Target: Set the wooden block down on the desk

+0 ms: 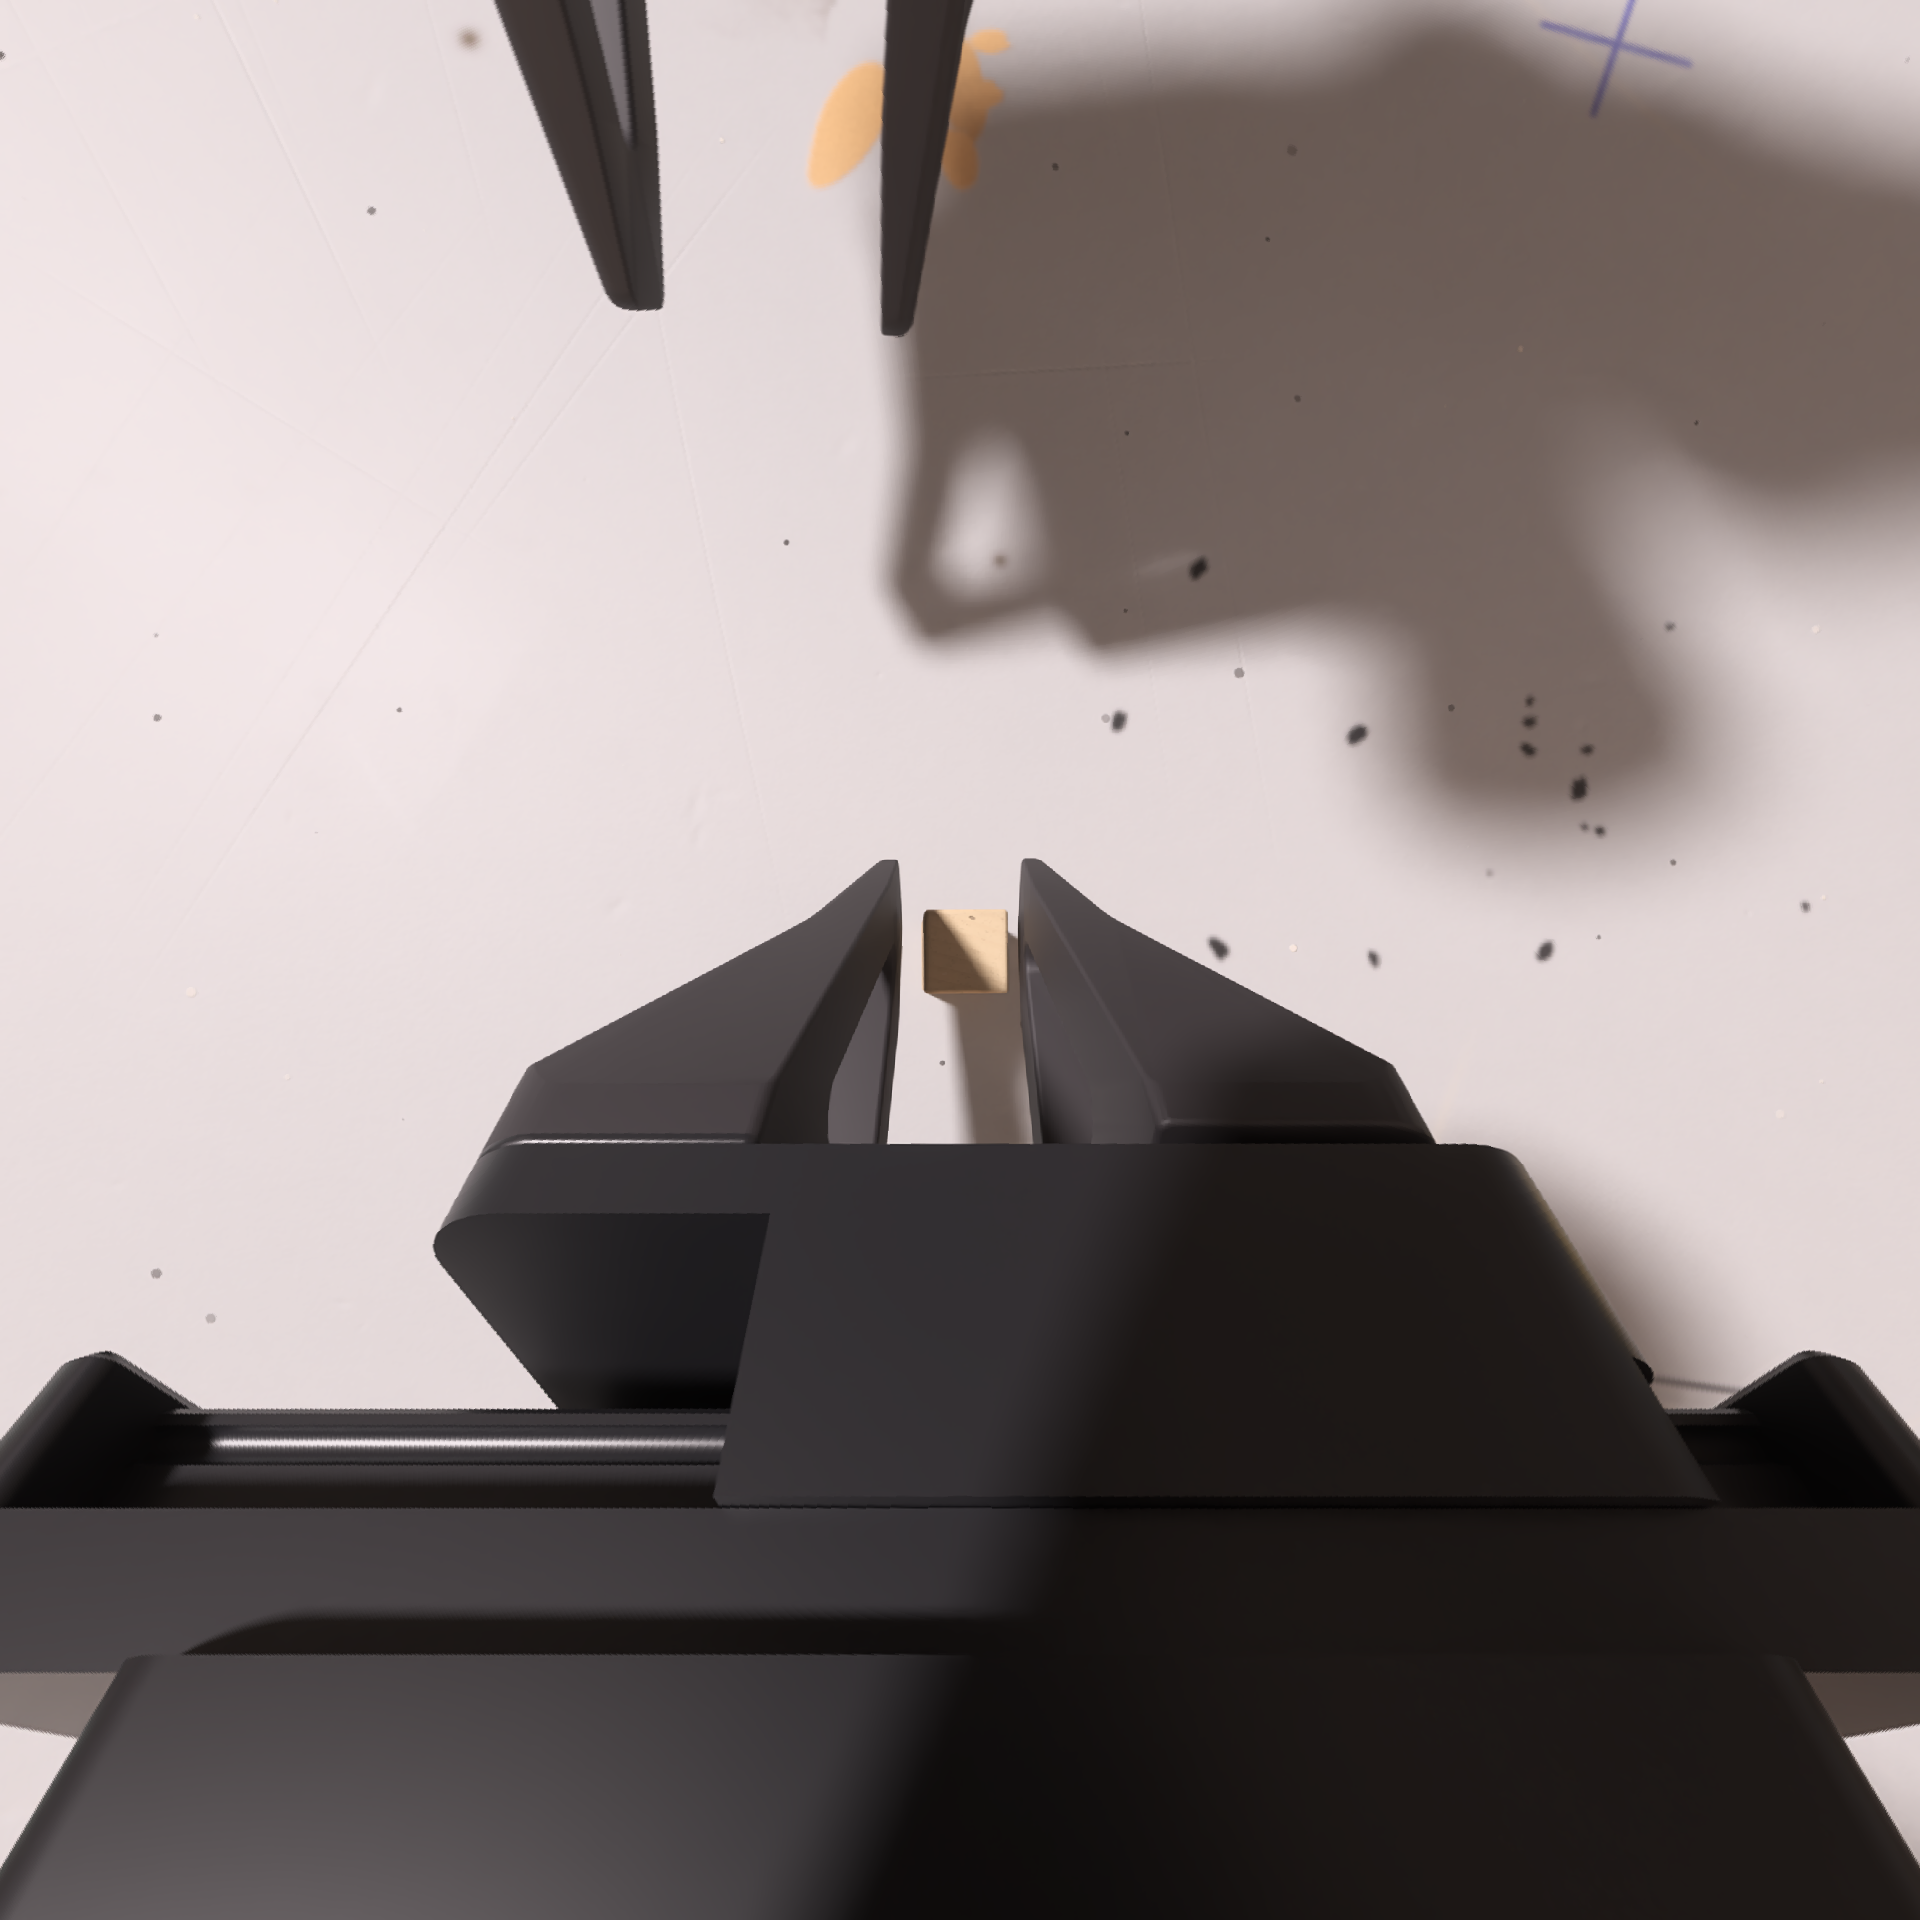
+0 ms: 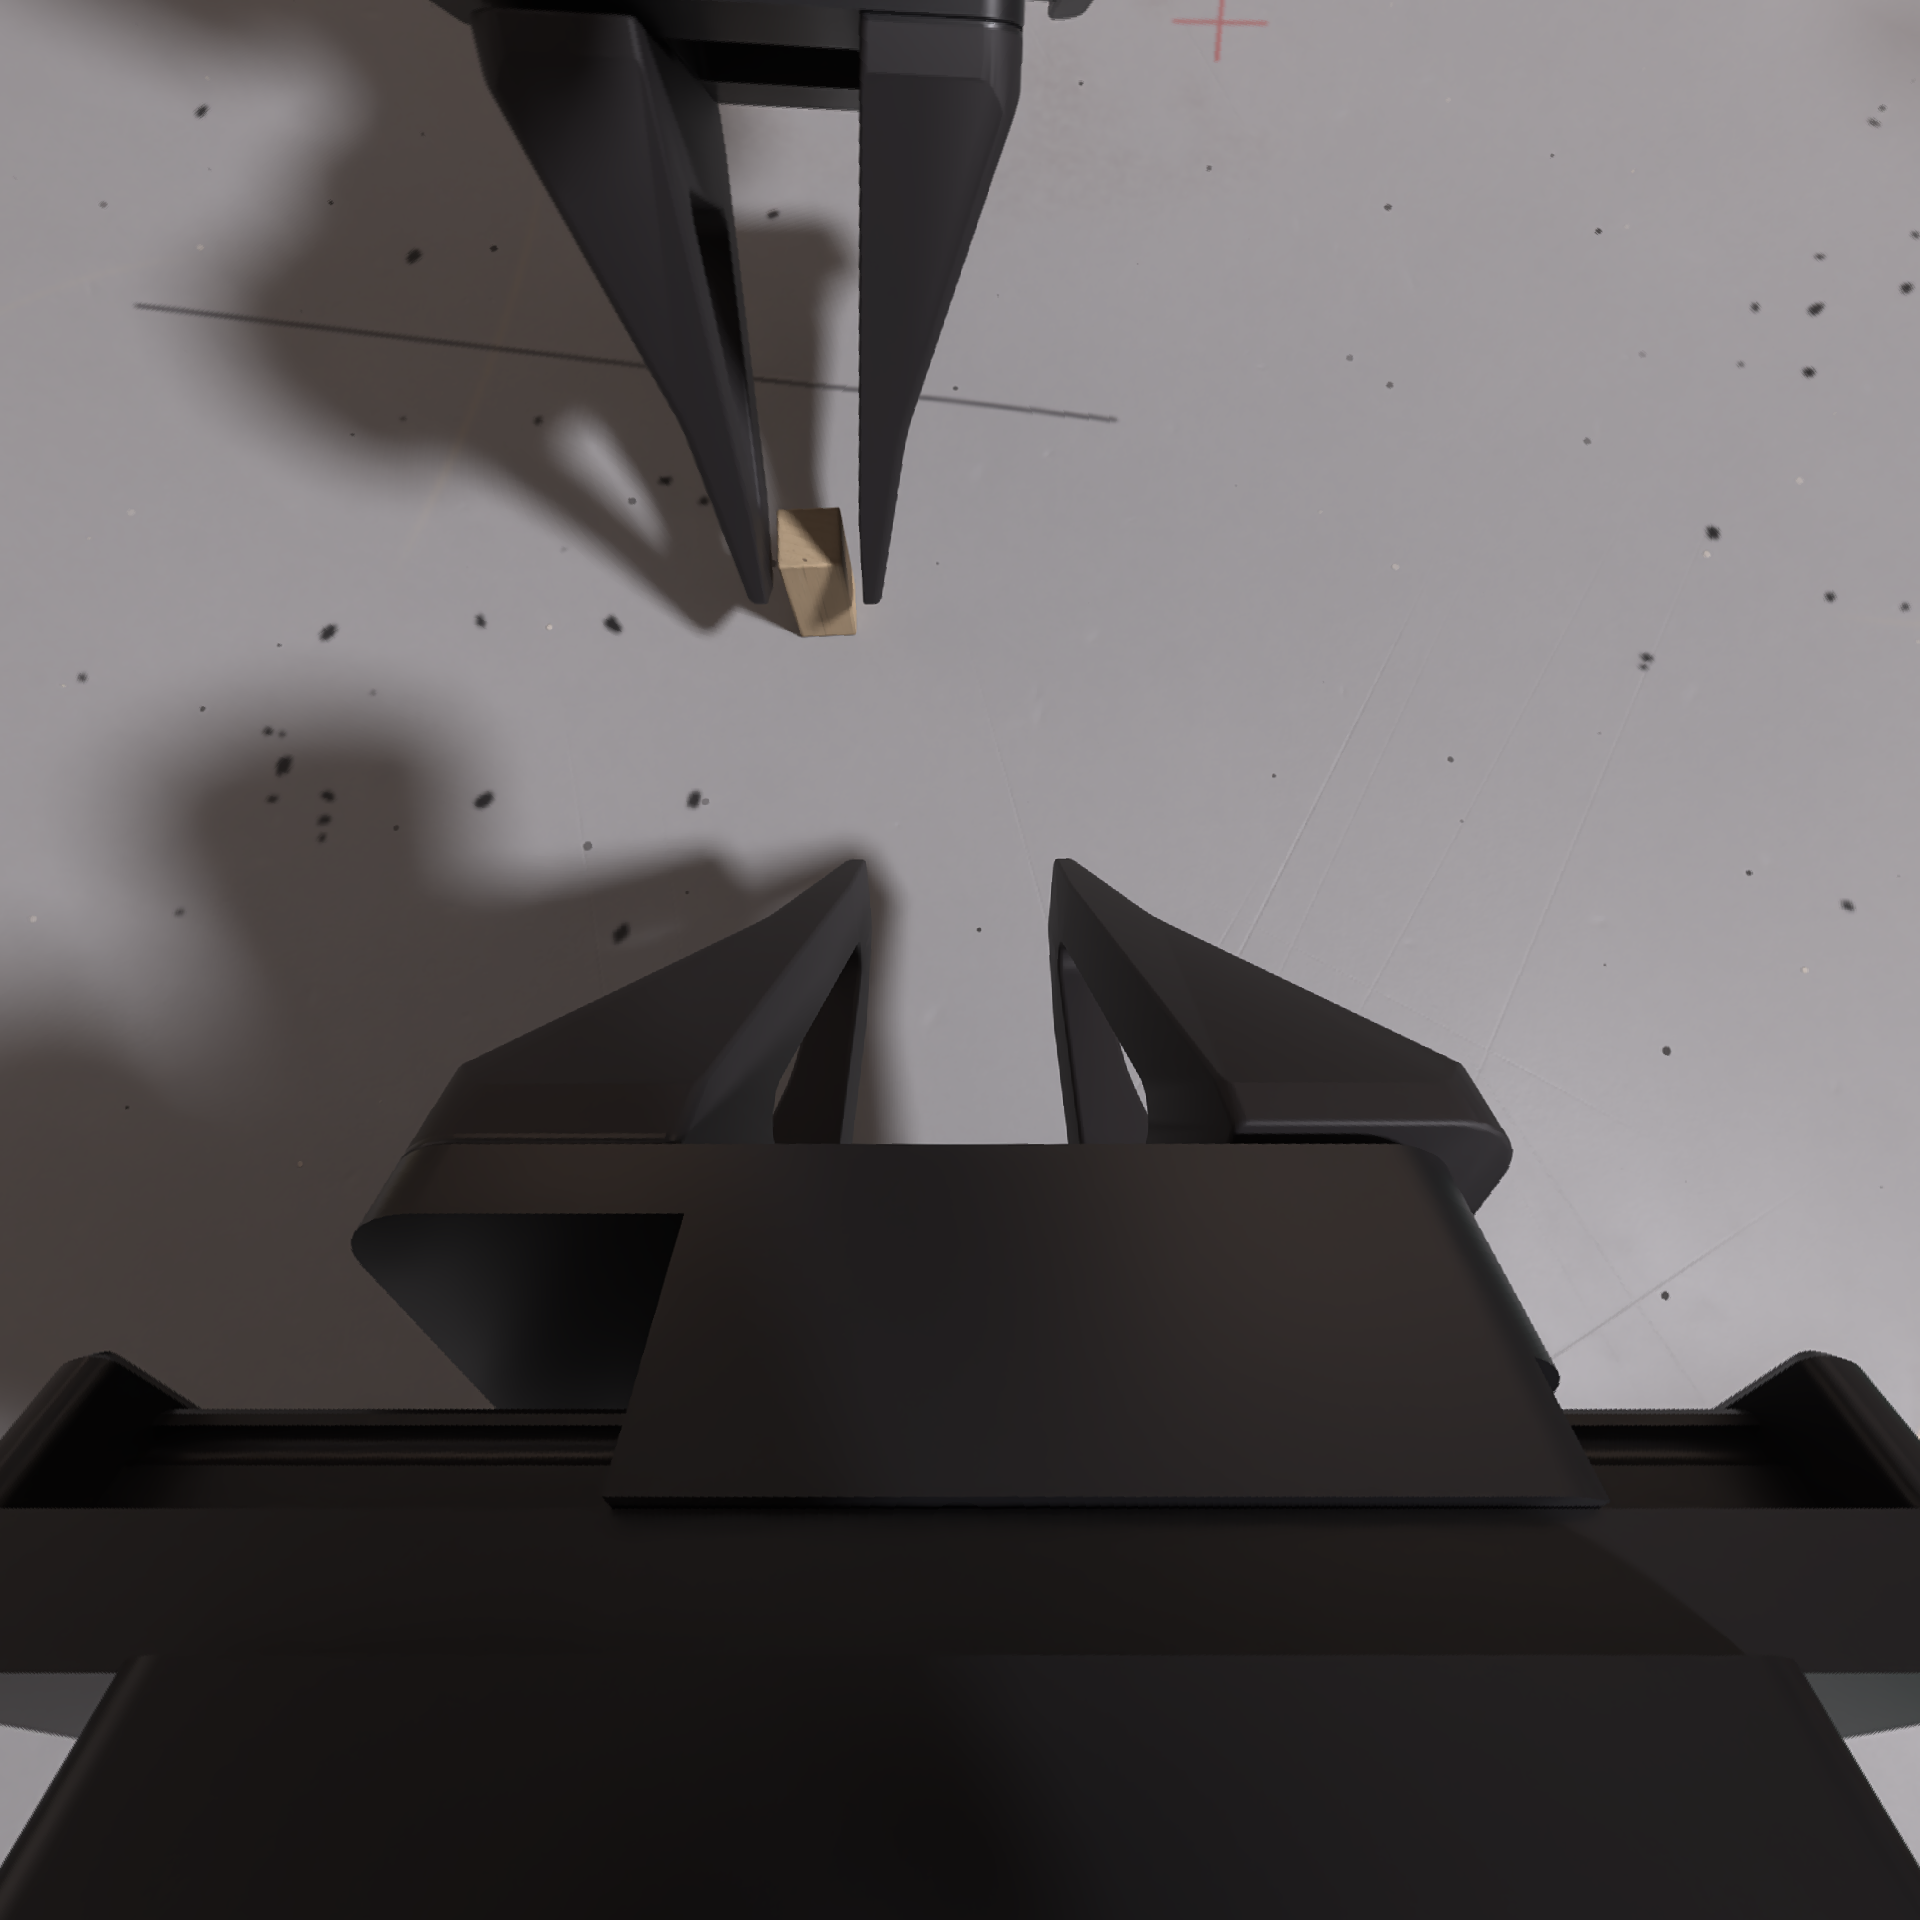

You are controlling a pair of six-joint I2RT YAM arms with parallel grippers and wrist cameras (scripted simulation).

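left pincer (image 1: 960, 883): released, fingers flank wooden block (image 1: 965, 952), slim gaps each side
right pincer (image 2: 961, 878): released, empty
block: on bench (image 1: 416, 623), bare room around

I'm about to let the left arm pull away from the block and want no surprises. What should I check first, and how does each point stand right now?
1. wooden block is down on the desk: ok, it appears to rest there with its shadow joined to it.
2. left gripper has let go: ok in the left wrist view, a gap shows on each side; the right wrist view is less clear.
3. Block stands stable: cannot tell, it looks slightly tilted in the right wrist view.
4. right gripper is clear of the block: ok, open and apart from it.
5. Retreat path is free: ok.
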